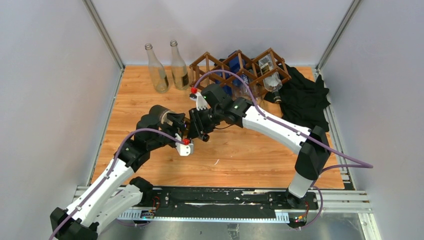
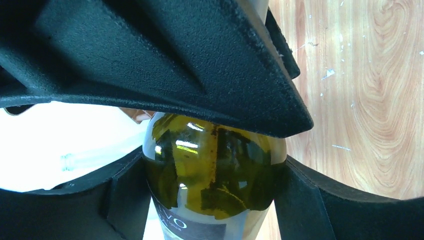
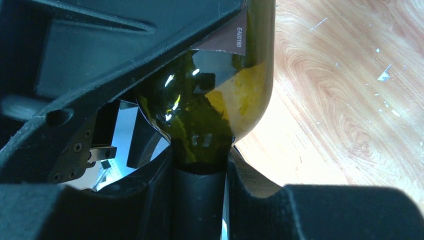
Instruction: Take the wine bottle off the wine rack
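Top external view, from the left: two clear glass bottles with small labels [image 1: 156, 70] [image 1: 178, 67] stand upright side by side at the back of the light wooden table [image 1: 250, 155]. Nearer the middle, the two arms meet nose to nose over the bare wood, well in front of the rack.

The left gripper [image 2: 215, 165] reaches in from the left. In the left wrist view its black fingers [image 2: 125, 195] stand on either side of the broad body of a dark green glass wine bottle [image 2: 215, 175], and both seem to lie against the glass.

The right gripper [image 3: 200, 165] comes in from the right. In the right wrist view its jaws pinch the wine bottle at its dark, foil-covered neck, just below the shoulder.

So the wine bottle is off the rack, held between the two grippers. Whether it touches the table, I cannot tell.

Behind them, at the back wall, stands the dark brown wooden lattice wine rack [image 1: 240, 70] with diamond-shaped cells. One clear bottle [image 1: 270, 75] lies in its right cell. A crumpled black cloth [image 1: 300, 97] lies just beside the wine rack's right end.
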Controlling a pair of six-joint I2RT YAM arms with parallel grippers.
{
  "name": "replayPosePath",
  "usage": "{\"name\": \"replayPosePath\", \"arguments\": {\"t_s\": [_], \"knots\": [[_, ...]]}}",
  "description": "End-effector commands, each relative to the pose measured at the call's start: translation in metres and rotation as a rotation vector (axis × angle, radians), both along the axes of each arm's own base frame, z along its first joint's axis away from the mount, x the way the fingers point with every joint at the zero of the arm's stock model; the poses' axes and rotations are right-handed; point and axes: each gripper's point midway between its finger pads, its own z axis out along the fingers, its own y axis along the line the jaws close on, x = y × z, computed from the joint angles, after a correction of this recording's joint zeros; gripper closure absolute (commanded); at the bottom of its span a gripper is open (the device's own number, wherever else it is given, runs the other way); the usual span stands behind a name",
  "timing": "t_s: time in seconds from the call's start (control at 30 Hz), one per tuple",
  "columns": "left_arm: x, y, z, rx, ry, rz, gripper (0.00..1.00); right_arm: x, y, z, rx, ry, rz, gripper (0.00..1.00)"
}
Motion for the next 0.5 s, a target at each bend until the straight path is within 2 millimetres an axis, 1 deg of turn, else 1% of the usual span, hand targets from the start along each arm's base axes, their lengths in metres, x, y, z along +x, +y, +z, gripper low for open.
{"name": "replayPosePath", "arguments": {"t_s": [0.0,0.03,0.1,0.17,0.2,0.23,0.33,0.43,0.47], "knots": [[0.012,-0.004,0.026,-0.117,-0.066,0.051,0.92,-0.004,0.016,0.045,0.142,-0.097,0.076,0.67],[0.013,-0.003,0.026,-0.125,-0.069,0.06,0.98,-0.002,0.014,0.046,0.142,-0.104,0.068,0.53],[0.014,-0.002,0.027,-0.149,-0.061,0.081,1.0,0.006,0.008,0.048,0.137,-0.121,0.03,0.34],[0.015,-0.002,0.03,-0.181,-0.047,0.1,1.0,0.012,0.002,0.051,0.14,-0.135,0.002,0.19],[0.015,-0.002,0.031,-0.197,-0.036,0.11,1.0,0.015,-0.001,0.05,0.137,-0.134,-0.012,0.16],[0.016,-0.002,0.033,-0.216,-0.029,0.123,1.0,0.02,-0.005,0.053,0.144,-0.143,-0.033,0.13],[0.019,-0.002,0.04,-0.282,0.007,0.164,1.0,0.03,-0.017,0.059,0.153,-0.156,-0.083,0.1],[0.023,-0.002,0.05,-0.383,0.082,0.233,1.0,0.038,-0.029,0.061,0.157,-0.167,-0.133,0.08],[0.024,-0.002,0.055,-0.415,0.104,0.253,1.0,0.041,-0.033,0.062,0.161,-0.172,-0.151,0.07]]}}
